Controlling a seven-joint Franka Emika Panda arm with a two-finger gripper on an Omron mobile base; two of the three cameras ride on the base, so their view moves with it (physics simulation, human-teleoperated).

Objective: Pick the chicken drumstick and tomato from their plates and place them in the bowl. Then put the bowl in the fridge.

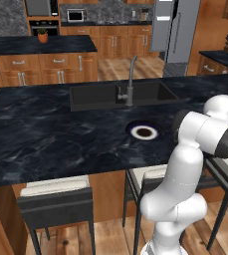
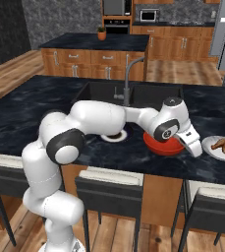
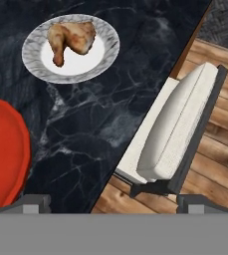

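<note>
My two-finger gripper hangs over the front edge of the dark marbled stone counter, jaws spread wide apart and gripping nothing. Ahead of my fingertips, the tan-brown cooked chicken drumstick lies on its pale white round plate, untouched. The shallow bright red bowl sits just beside me on the counter, near that plate but apart from it. From the right base camera my hand hovers beside the bowl, with the drumstick off to the side. The navy-rimmed plate with a white ring around a dark brown centre rests near the black sink. A cream-cushioned stool stands below me. The tall grey fridge waits across the room.
</note>
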